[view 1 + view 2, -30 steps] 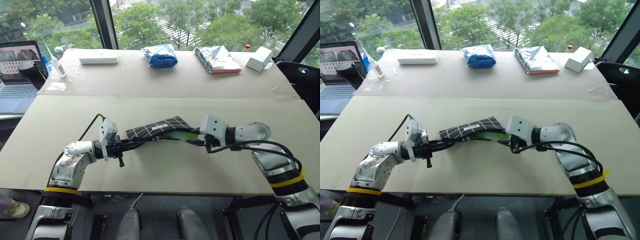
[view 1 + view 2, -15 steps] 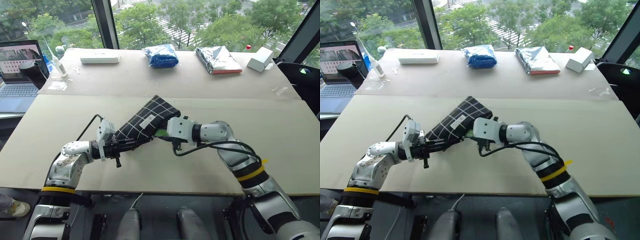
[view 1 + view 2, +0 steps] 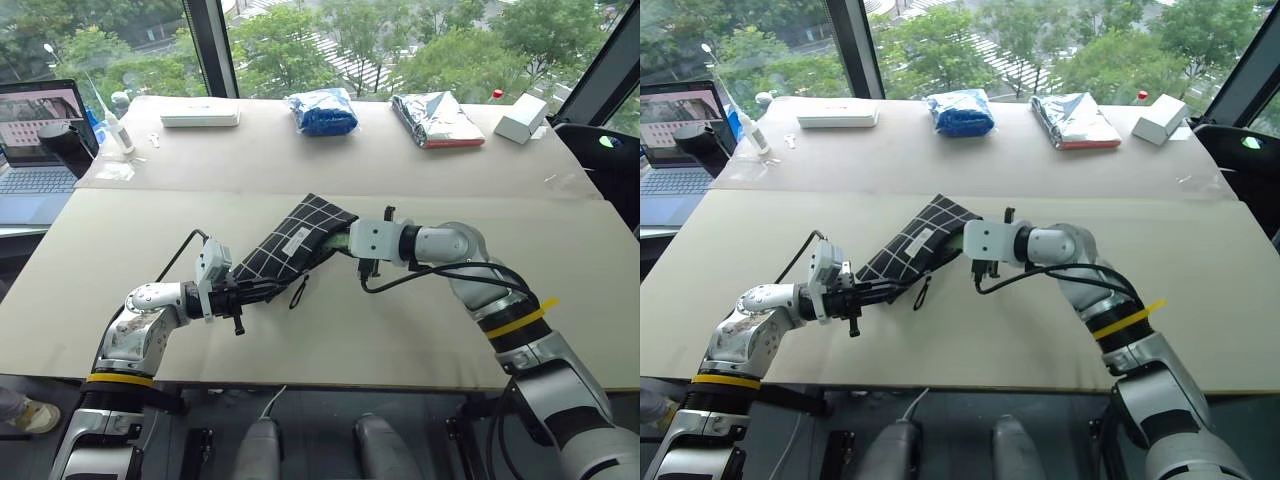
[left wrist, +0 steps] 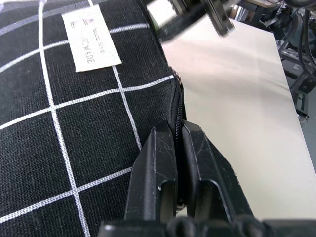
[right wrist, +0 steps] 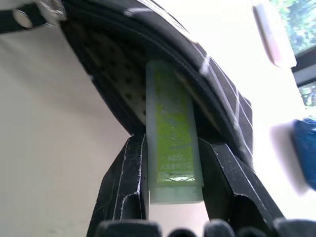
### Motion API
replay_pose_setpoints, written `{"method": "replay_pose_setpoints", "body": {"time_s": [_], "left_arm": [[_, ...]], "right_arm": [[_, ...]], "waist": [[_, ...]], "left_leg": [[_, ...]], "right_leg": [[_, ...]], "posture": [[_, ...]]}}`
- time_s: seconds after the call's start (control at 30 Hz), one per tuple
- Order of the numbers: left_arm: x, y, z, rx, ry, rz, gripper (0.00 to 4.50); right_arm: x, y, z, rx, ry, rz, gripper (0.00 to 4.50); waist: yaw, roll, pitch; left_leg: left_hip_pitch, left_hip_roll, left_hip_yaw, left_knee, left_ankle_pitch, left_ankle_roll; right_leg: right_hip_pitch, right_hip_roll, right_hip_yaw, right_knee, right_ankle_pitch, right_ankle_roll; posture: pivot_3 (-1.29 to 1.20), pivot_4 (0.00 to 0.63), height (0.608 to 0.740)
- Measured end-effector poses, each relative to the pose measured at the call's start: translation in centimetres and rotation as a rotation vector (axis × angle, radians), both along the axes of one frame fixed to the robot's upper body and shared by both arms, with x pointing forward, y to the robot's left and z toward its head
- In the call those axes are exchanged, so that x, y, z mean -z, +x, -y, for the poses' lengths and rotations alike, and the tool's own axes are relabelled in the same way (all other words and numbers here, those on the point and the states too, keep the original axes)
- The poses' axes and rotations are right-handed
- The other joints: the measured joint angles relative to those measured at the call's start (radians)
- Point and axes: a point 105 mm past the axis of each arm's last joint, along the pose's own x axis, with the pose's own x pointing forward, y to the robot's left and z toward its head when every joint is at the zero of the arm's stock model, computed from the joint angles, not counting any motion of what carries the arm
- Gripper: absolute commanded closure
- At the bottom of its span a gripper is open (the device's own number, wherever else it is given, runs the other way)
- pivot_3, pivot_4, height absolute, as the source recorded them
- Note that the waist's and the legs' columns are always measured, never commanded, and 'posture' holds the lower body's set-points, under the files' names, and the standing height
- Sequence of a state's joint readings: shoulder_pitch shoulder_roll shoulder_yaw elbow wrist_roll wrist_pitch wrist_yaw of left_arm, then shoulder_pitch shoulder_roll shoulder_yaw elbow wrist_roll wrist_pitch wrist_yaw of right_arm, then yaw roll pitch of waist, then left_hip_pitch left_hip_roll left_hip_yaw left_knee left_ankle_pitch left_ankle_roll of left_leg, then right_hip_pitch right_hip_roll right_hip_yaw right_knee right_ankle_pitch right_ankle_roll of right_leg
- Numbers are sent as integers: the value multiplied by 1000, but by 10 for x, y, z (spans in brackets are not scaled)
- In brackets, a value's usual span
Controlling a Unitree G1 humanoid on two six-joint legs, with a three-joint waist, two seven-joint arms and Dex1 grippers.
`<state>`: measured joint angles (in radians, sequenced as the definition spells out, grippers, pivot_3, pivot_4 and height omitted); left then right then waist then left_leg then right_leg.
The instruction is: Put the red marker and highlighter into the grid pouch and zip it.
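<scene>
The grid pouch (image 3: 285, 245) hangs tilted over the table, black with white lines and a white label (image 4: 91, 42). My left gripper (image 4: 177, 131) is shut on its zipper edge at the near, low end. My right gripper (image 5: 175, 144) is shut on the light-green highlighter (image 5: 173, 133), whose front end sits inside the pouch's open mouth (image 5: 118, 94) at the far, high end. A sliver of the green highlighter (image 3: 339, 241) shows between the pouch and the right wrist. The black zipper strap (image 3: 298, 291) dangles below the pouch. The red marker is hidden.
At the back of the table lie a blue bag (image 3: 320, 110), a silver packet (image 3: 433, 118), a white box (image 3: 518, 117) and a flat white case (image 3: 199, 118). A laptop (image 3: 35, 140) stands at the far left. Bare tabletop (image 3: 400, 330) lies under both arms.
The pouch's far end has swung up from nearly level to steeply tilted. My right gripper with the highlighter moved left and away from me, and its wrist rolled. The left gripper stayed put.
</scene>
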<state>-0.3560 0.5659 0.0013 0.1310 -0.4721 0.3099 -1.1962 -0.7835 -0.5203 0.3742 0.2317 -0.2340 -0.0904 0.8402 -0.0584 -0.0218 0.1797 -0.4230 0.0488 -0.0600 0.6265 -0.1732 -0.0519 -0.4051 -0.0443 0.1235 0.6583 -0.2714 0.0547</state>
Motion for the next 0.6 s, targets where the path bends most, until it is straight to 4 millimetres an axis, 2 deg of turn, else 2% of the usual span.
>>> {"method": "replay_pose_setpoints", "body": {"time_s": [0.3, 0.6], "left_arm": [[-19, -5, 13, 45, -88, -102, 4500], [-26, -14, 17, 85, -66, -167, 4500]], "right_arm": [[4, -8, -4, -93, -36, 18, 3454], [13, -19, -6, -171, -73, -13, 3454]], "waist": [[-6, 0, 0], [-9, 0, 0]], "left_leg": [[0, 0, 0, 0, 0, 0], [0, 0, 0, 0, 0, 0]], "right_leg": [[0, 0, 0, 0, 0, 0], [0, 0, 0, 0, 0, 0]], "posture": [[0, 150, 740], [0, 150, 740]]}}
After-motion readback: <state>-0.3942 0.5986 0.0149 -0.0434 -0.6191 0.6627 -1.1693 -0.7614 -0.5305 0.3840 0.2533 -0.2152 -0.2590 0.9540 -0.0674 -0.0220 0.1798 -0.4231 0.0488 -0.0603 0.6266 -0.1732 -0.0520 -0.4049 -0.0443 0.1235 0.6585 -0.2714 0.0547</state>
